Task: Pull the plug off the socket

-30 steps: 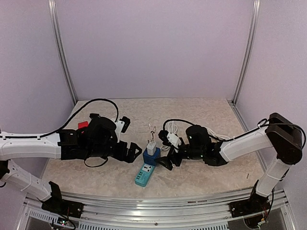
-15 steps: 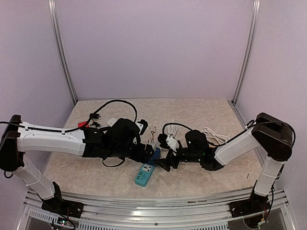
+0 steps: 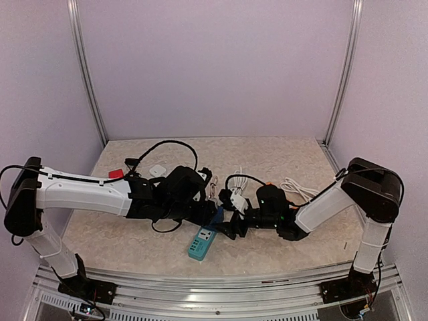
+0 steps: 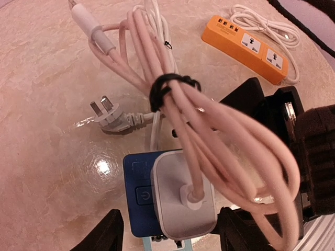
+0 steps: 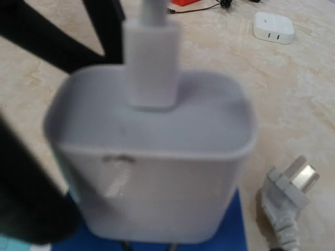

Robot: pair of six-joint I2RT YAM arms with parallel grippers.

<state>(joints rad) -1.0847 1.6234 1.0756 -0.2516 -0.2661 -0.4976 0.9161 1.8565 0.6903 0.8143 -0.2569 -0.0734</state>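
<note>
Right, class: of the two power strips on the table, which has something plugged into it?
The blue-and-teal rectangular power strip: a white square charger block sits in its socket. The orange plastic strip shows only empty sockets.

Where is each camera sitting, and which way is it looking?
Top: above, behind the arms, looking down at the table; both arms, left hand and right hand show.
Left wrist: on the left arm, looking down on the white plug in the blue socket; its fingers show either side.
Right wrist: low, close beside the plug; one blurred finger shows.
Shared: both wrist views see the plug and a loose grey plug.
</note>
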